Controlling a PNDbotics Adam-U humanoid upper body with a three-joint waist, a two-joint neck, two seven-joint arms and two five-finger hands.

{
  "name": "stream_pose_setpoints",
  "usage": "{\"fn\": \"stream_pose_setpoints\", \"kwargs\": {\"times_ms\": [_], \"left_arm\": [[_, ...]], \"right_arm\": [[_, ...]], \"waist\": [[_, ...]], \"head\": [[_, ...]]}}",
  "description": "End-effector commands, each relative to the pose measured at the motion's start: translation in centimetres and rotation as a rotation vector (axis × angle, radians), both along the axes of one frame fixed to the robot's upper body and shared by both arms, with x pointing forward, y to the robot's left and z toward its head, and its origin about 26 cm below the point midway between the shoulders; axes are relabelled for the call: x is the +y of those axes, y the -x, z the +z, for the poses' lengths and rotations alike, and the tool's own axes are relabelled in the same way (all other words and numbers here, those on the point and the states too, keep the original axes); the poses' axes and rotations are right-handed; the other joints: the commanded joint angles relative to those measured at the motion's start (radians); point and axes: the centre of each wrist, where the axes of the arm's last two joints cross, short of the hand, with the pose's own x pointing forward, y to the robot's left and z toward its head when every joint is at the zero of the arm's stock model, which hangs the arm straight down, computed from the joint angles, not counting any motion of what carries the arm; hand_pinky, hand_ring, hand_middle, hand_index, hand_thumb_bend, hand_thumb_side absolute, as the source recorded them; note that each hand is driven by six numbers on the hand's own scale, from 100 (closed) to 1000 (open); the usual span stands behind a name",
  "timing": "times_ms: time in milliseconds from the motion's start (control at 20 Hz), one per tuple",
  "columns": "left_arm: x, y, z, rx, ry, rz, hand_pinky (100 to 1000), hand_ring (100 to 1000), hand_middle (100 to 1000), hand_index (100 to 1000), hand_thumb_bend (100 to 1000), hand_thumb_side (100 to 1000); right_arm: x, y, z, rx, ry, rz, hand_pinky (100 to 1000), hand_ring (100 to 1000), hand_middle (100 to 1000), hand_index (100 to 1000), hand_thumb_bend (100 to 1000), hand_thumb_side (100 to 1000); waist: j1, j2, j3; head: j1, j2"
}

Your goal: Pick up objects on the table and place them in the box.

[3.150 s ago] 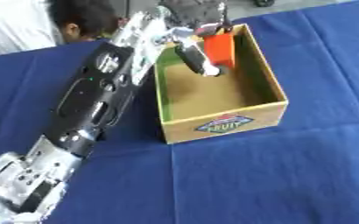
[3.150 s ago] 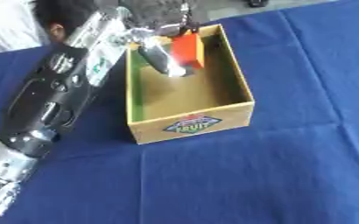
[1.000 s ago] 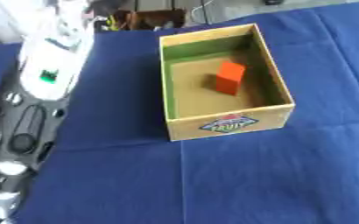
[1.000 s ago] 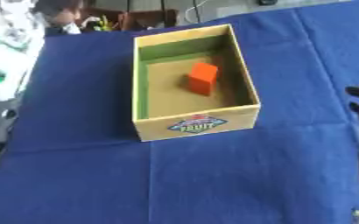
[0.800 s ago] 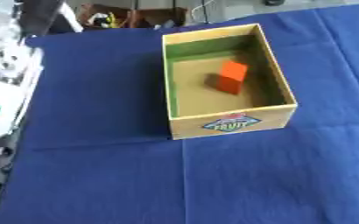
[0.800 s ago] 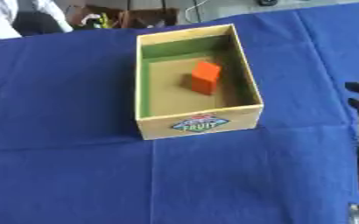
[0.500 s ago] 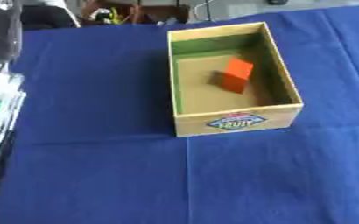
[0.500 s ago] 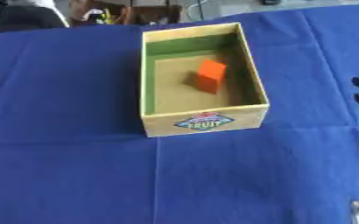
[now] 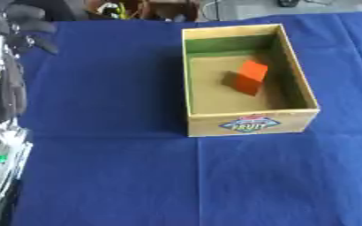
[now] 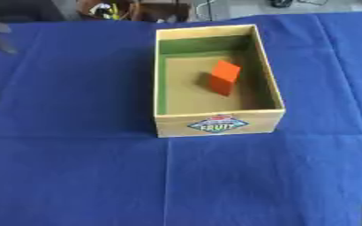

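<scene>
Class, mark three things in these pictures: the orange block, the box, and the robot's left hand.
orange block [image 9: 251, 76]: left eye view, on its top face.
box [image 9: 250, 124]: left eye view, on the labelled front wall.
left hand [image 9: 5, 95]: left eye view, at the left edge, on a dark finger.

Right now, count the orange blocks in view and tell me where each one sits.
1. The orange block lies inside the cardboard box, on its floor toward the far right side, tilted. None shows on the blue cloth; the box walls could hide little.
</scene>
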Motion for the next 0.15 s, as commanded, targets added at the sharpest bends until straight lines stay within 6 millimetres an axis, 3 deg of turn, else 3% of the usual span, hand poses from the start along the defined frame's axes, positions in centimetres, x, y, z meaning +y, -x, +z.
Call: {"fn": "stream_pose_setpoints", "kwargs": {"times_ms": [50, 150], "left_arm": [[0.1, 0.41, 0.22, -0.03, 0.009, 0.024, 431, 595, 612, 859, 100, 925], [-0.12, 0.48, -0.28, -0.018, 0.032, 0.029, 427, 591, 604, 854, 100, 934]], "right_arm": [[-0.18, 0.06, 0.66, -0.039, -0.004, 0.004, 828, 945, 757, 943, 100, 1000], [-0.16, 0.04, 0.68, -0.046, -0.007, 0.006, 828, 945, 758, 942, 100, 1000]], "waist": [[-0.003, -0.012, 0.002], [-0.004, -0.01, 0.003]], "head": [[0.01, -0.018], [0.013, -0.028]]}}
